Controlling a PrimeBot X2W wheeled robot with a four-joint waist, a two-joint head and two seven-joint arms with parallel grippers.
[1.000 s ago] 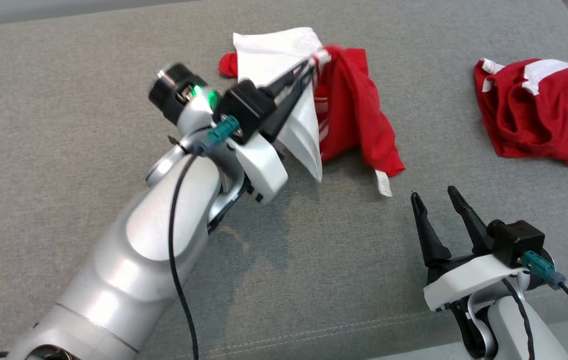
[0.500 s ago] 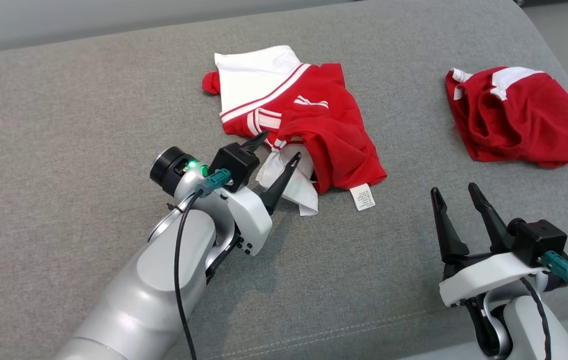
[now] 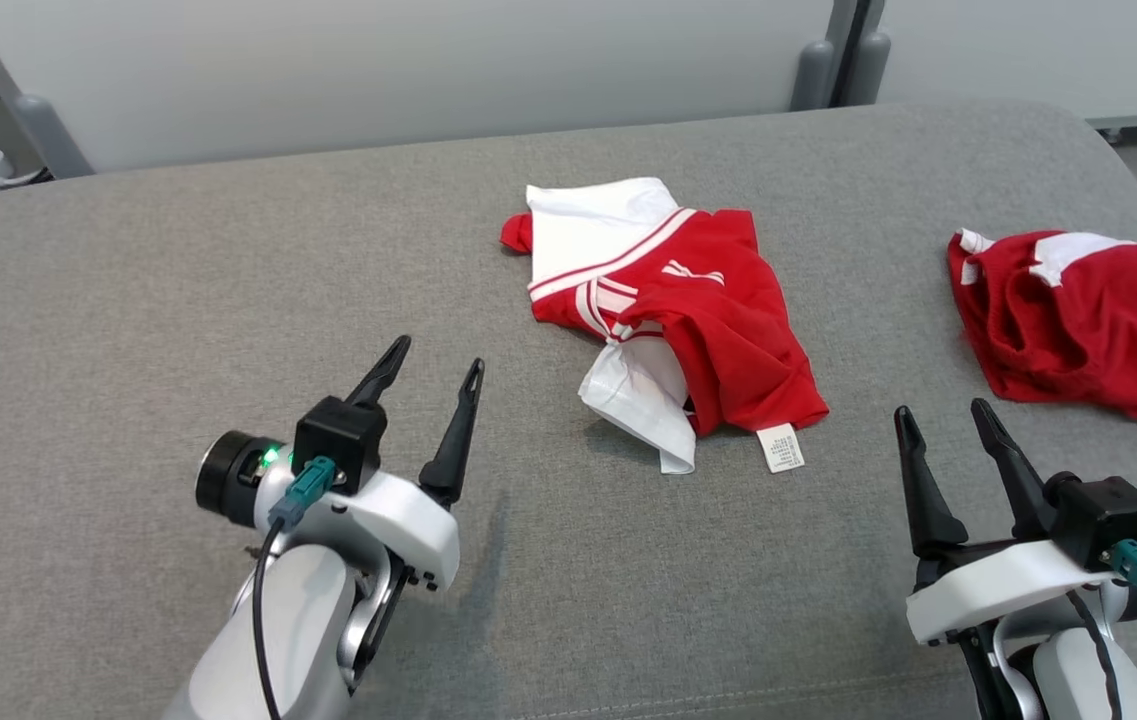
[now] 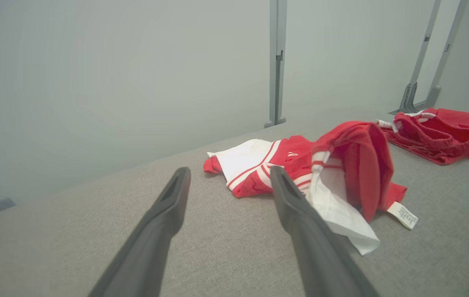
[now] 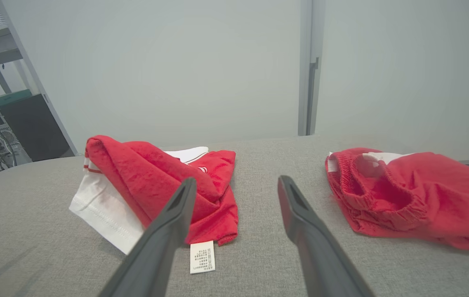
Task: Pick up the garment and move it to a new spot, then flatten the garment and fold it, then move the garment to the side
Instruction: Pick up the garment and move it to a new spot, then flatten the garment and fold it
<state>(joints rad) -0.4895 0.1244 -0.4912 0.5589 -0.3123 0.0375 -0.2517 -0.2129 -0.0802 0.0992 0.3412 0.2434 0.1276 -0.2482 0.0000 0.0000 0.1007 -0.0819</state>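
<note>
Two grippers are held spread wide and empty, the left gripper (image 3: 436, 355) and the right gripper (image 3: 939, 408), with the crumpled red-and-white garment (image 3: 688, 310) laid on the grey upholstered surface (image 3: 178, 300) ahead and between them. Its long axis is run diagonally from far left to near right, so its near end is judged closer to the right gripper.

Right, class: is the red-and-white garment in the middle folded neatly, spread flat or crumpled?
Crumpled. The garment lies bunched, a red layer flopped over white cloth, its label sticking out.
</note>
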